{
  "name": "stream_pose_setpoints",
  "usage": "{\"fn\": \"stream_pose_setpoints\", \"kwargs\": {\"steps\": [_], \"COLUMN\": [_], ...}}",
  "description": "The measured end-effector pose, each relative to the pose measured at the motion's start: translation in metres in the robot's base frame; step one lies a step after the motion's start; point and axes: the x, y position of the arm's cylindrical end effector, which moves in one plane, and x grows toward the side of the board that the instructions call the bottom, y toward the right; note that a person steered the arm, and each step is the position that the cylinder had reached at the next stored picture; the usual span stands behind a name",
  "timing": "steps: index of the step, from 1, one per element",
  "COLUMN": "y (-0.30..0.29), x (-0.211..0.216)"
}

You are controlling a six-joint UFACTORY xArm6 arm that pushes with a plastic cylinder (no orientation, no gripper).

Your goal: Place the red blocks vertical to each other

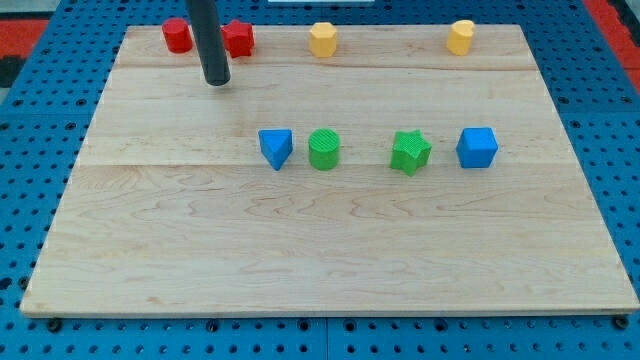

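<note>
Two red blocks sit near the board's top left edge: a rounded red block (177,35) on the left and a red star-like block (238,38) to its right, side by side with a gap between them. My dark rod comes down from the view's top through that gap. My tip (216,81) rests on the wood just below the two red blocks, between them and touching neither.
Two yellow blocks (323,39) (461,37) sit along the top edge. A row across the middle holds a blue triangle (276,148), a green cylinder (324,149), a green star (410,152) and a blue cube (477,147). The wooden board (300,260) lies on blue pegboard.
</note>
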Motion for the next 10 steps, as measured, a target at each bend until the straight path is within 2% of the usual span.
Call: {"fn": "stream_pose_setpoints", "kwargs": {"steps": [3,5,6,7,8,9,10], "y": [-0.002,-0.095,-0.113,-0.136,-0.141,-0.131,-0.063], "x": [0.007,0.037,-0.014,-0.086,-0.110,-0.111,-0.110]}}
